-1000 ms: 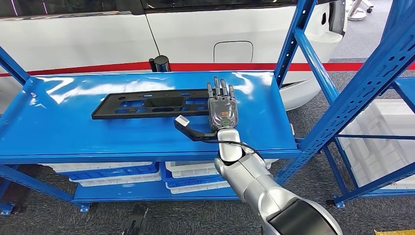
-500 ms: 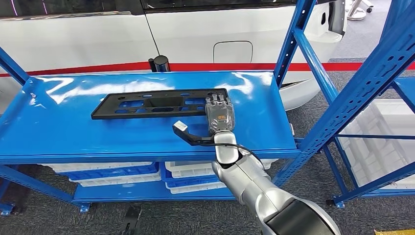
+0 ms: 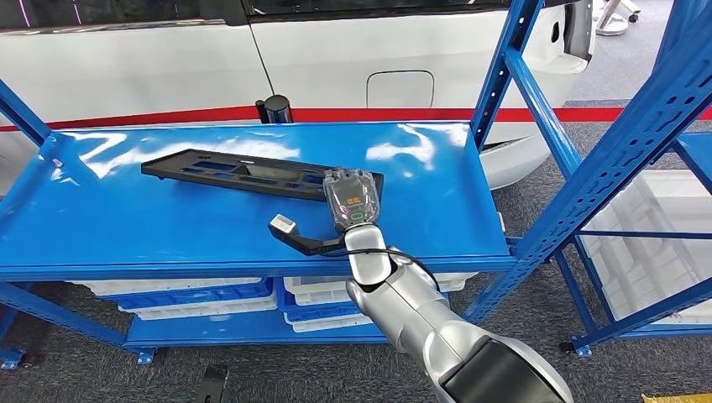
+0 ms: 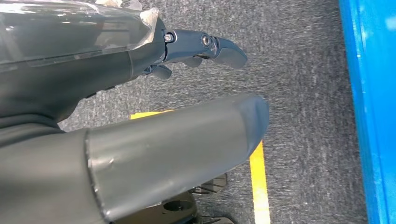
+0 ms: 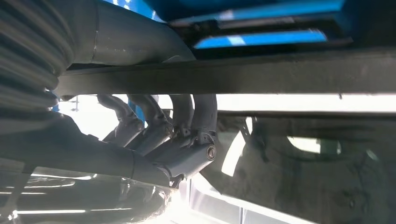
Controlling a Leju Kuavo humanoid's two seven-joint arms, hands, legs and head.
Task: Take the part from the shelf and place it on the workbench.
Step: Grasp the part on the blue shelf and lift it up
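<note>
Blue sheet metal forms the shelf (image 3: 101,227), a glossy deck framed by slanted blue uprights, with white and blue bins (image 3: 193,295) stacked on the level beneath it. On the deck lies the part (image 3: 227,172), a long black plastic panel with cut-out openings; its far left end sits toward the back left of the deck, and the panel appears tilted, its right end raised off the surface. At that right end the right robot hand (image 3: 351,200) has its fingers curled over the edge of the part, gripping it; in the right wrist view the dark fingers (image 5: 154,128) wrap around a black bar of the part (image 5: 280,74). A black bracket carrying a small white block (image 3: 283,224) sticks out to the left from the wrist, just above the deck. Behind the shelf stands a white car (image 3: 336,50) with a red barrier belt stretched in front of it. In the left wrist view the left robot hand (image 4: 140,116) hangs over grey carpet (image 4: 303,93) marked with a yellow line (image 4: 259,186), fingers apart and holding nothing, beside a blue shelf edge (image 4: 369,93).
</note>
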